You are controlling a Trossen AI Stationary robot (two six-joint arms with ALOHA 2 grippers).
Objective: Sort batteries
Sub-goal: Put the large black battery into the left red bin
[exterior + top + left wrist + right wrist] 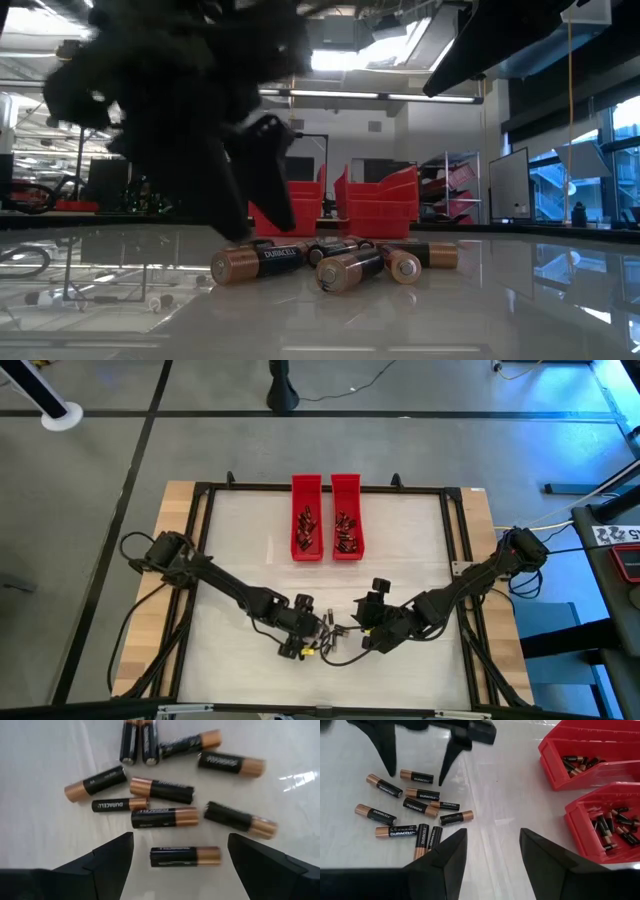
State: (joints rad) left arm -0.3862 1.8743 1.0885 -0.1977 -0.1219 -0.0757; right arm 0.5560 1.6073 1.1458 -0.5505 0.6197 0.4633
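Note:
A loose pile of several black-and-copper batteries [165, 817] lies flat on the white table near its near edge, also seen in the high view [333, 632], the low view [350, 268] and the right wrist view [415, 812]. My left gripper [180, 840] is open, pointing down over the pile. Its fingers [449, 760] stand on either side of one battery [185, 856] without touching it. My right gripper [492, 837] is open and hovers just right of the pile [368, 622], holding nothing. Two red trays [307, 510] [346, 510] hold more batteries [615, 827].
The two red trays stand side by side toward the table's far edge [580, 750] [580, 825]. Between the pile and the trays is bare white table [330, 585]. A black frame [200, 500] borders the table. The two arms nearly meet over the pile.

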